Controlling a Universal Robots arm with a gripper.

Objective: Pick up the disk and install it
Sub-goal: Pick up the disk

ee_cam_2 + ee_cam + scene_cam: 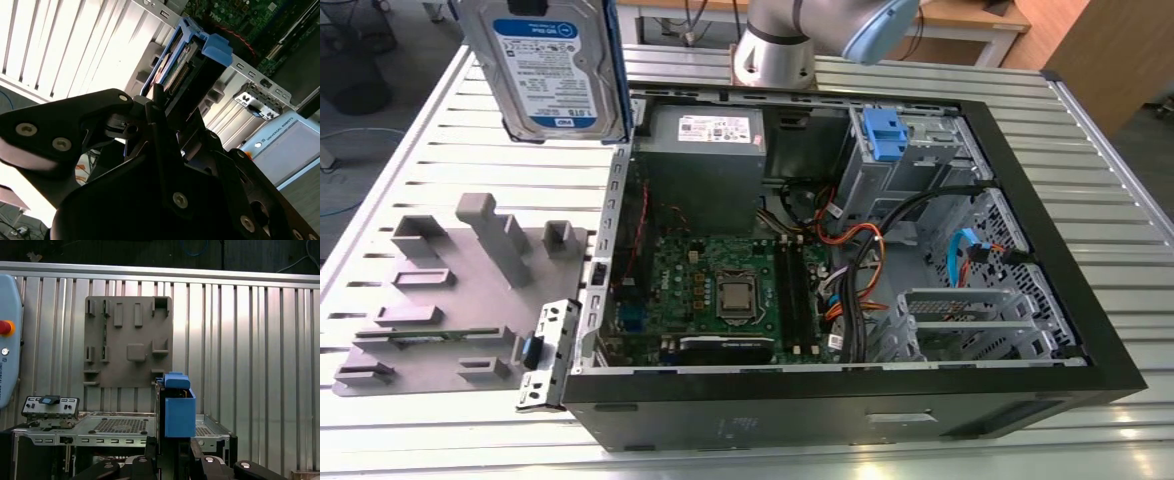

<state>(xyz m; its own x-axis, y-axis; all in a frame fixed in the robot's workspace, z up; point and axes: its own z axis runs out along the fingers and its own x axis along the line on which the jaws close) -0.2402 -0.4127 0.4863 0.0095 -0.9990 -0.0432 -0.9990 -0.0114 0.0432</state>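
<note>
The disk [550, 68] hangs upright in the air at the exterior view's upper left, above the slatted table and just outside the open computer case [1067, 300]. Its blue-and-white label faces the camera and a blue rail runs down its edge. In the second wrist view my gripper [167, 107] is shut on the disk [182, 67], whose blue handle points away from the black fingers [160, 130]. In the first wrist view the blue end of the disk [179, 412] sticks out past my gripper [172, 455].
Inside the case lie a motherboard [720, 290], a grey power-supply box [704, 150] and a drive cage holding a bare blue bracket [882, 135]. A grey moulded fixture [454, 290] lies on the table at the exterior view's left. The arm's base [781, 50] stands behind the case.
</note>
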